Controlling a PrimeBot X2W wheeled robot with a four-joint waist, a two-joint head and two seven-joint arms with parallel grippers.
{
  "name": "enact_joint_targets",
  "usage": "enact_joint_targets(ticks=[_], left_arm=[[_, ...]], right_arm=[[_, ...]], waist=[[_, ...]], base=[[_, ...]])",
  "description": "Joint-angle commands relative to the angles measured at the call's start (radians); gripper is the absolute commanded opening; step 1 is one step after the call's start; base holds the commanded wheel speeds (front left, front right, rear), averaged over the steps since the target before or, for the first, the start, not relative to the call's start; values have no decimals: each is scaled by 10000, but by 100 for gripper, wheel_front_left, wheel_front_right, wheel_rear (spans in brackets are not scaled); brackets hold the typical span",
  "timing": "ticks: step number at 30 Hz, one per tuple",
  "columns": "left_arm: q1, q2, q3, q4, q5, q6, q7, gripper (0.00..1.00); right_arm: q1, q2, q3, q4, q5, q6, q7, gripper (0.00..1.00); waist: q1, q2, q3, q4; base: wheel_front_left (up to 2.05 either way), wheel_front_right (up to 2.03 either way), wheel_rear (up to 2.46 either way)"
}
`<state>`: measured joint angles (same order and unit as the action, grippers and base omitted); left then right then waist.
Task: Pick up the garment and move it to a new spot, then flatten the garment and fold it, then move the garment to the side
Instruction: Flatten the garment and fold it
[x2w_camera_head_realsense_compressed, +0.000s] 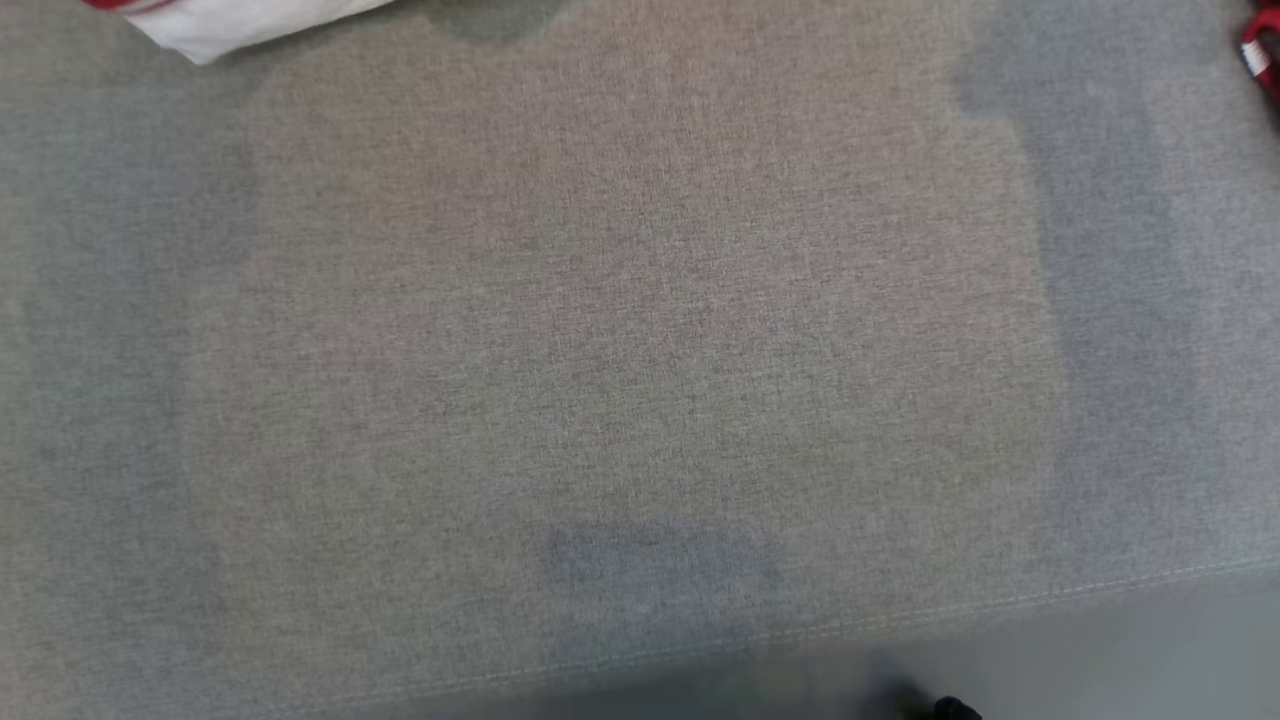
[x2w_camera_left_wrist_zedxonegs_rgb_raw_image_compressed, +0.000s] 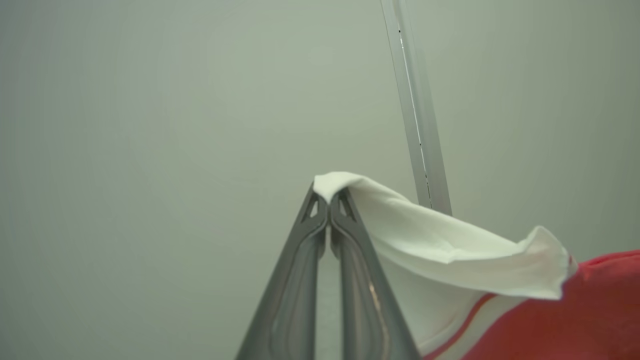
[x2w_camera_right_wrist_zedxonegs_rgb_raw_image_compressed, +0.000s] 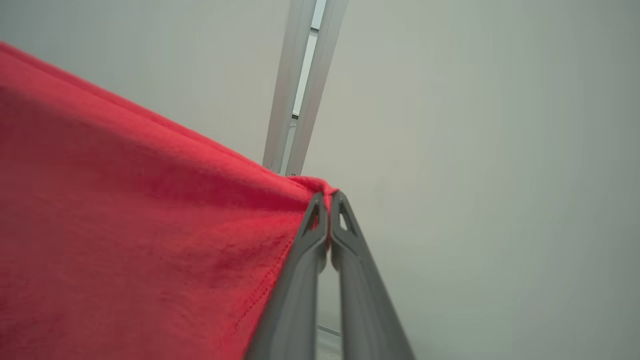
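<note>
Here, the left tool (x2w_camera_left_wrist_zedxonegs_rgb_raw_image_compressed: 328, 192) is clamped shut on a white corner of the red-and-white garment (x2w_camera_left_wrist_zedxonegs_rgb_raw_image_compressed: 450, 240), and the right tool (x2w_camera_right_wrist_zedxonegs_rgb_raw_image_compressed: 327, 197) is clamped shut on its red edge. The garment shows over the grey cushion's (x2w_camera_head_realsense_compressed: 640, 350) far left corner and far right edge.

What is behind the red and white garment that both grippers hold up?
A pale wall and a metal post. The garment, pinched by the left gripper and right gripper, covers the post's lower part.
</note>
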<state>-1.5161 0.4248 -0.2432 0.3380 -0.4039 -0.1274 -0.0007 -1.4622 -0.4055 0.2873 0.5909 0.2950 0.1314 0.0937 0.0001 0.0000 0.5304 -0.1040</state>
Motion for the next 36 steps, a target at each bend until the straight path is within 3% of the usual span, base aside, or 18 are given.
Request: enact_joint_targets(ticks=[1, 8, 13, 20, 27, 36], left_arm=[[-236, 3, -14, 67, -62, -6, -38, 0], [-833, -57, -155, 499, -141, -14, -293, 0], [-1120, -193, -66, 932, -61, 252, -759, 0], [-1991, -468, 115, 1452, 435, 1081, -2094, 0], [-2671, -713, 179, 1093, 1093, 1672, -2617, 0], [-299, -549, 512, -409, 1115, 1837, -2646, 0]], right_arm=[[-181, 35, 13, 127, -31, -16, -33, 0], [-1076, 38, -143, 586, -473, -16, -494, 0], [-1420, 433, -701, 1279, -1169, -16, -1078, 0], [-2124, 1204, -2582, 2131, -2896, -19, -2664, 0], [-2475, 1899, -4303, 1753, -5081, -19, -3419, 0], [-1713, 1761, -3948, 2349, -5325, -19, -3518, 0]], waist=[[-1, 0, 518, -91], [-1, 0, 975, -130], [-1, 0, 1158, -248], [-1, 0, 1104, -489], [-1, 0, 1474, -412], [-1, 0, 2016, 0]], base=[[0, 0, 0], [0, 0, 0], [0, 0, 0], [0, 0, 0], [0, 0, 0], [0, 0, 0]])
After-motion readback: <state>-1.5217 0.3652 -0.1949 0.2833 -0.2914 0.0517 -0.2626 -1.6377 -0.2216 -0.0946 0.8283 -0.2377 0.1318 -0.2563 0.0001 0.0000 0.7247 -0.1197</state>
